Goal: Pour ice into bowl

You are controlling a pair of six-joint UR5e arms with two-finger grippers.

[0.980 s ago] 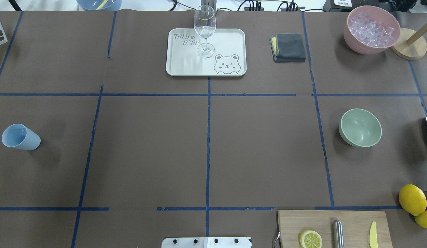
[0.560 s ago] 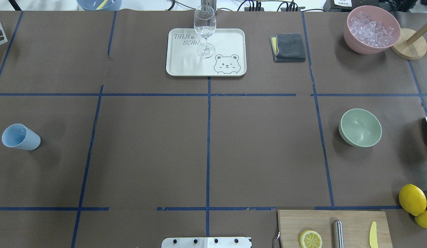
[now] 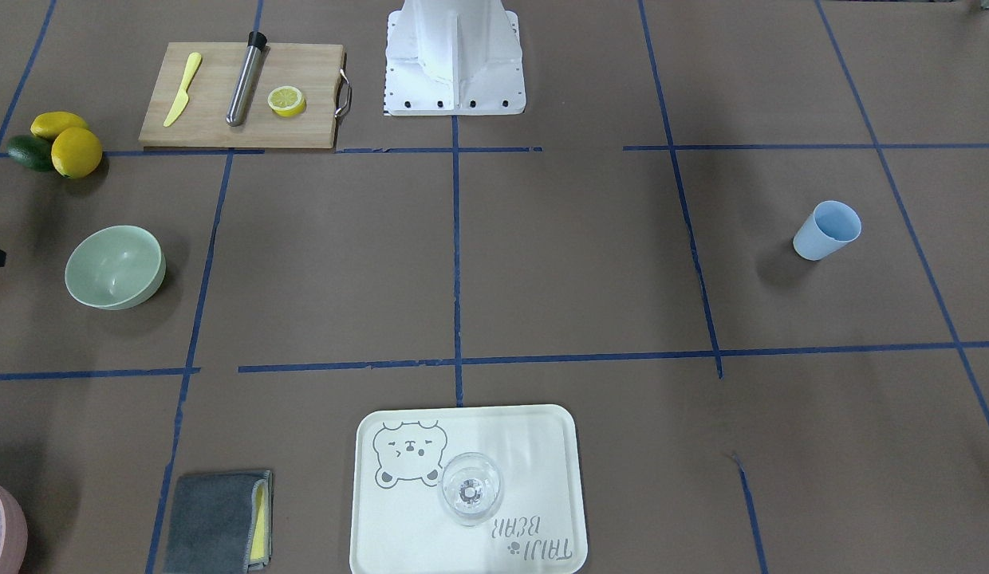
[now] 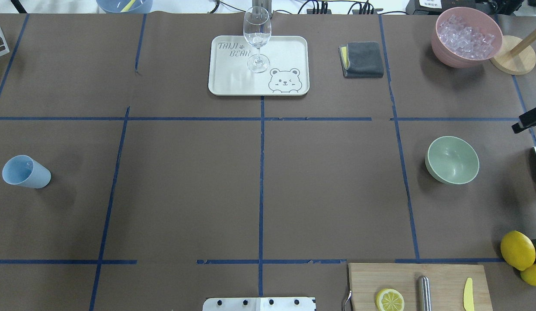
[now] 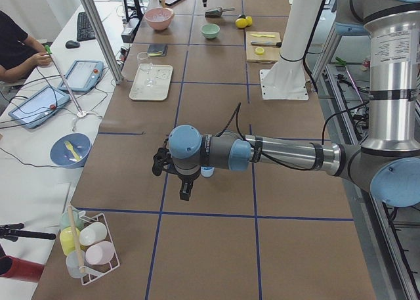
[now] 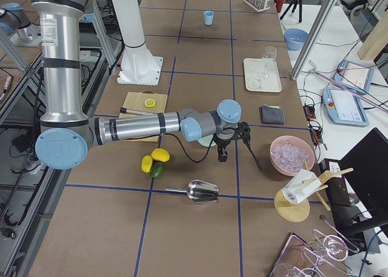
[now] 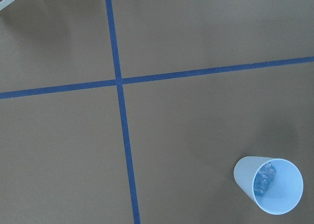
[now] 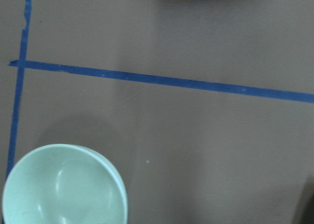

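Note:
The mint-green bowl (image 4: 452,160) stands upright on the table's right side, with no ice in it; it also shows in the front-facing view (image 3: 115,266) and the right wrist view (image 8: 61,185). A few clear ice cubes (image 7: 265,177) lie inside the blue cup (image 7: 270,185), which stands at the far left (image 4: 25,172). My left gripper (image 5: 172,180) hovers near the cup, with no finger on it. My right gripper (image 6: 225,151) hovers beside the bowl; only a black part of it (image 4: 529,121) shows at the overhead view's right edge. Both grippers are open.
A pink bowl of ice (image 4: 466,36) stands at the back right beside a wooden stand (image 4: 512,60). There is a tray (image 4: 289,52) with a wine glass (image 4: 257,36), a grey cloth (image 4: 362,59), a cutting board (image 4: 419,287), lemons (image 4: 517,249) and a metal scoop (image 6: 200,192).
A black part of the right gripper has come into the overhead view at the right edge, behind the bowl. The cup and the bowl have not moved.

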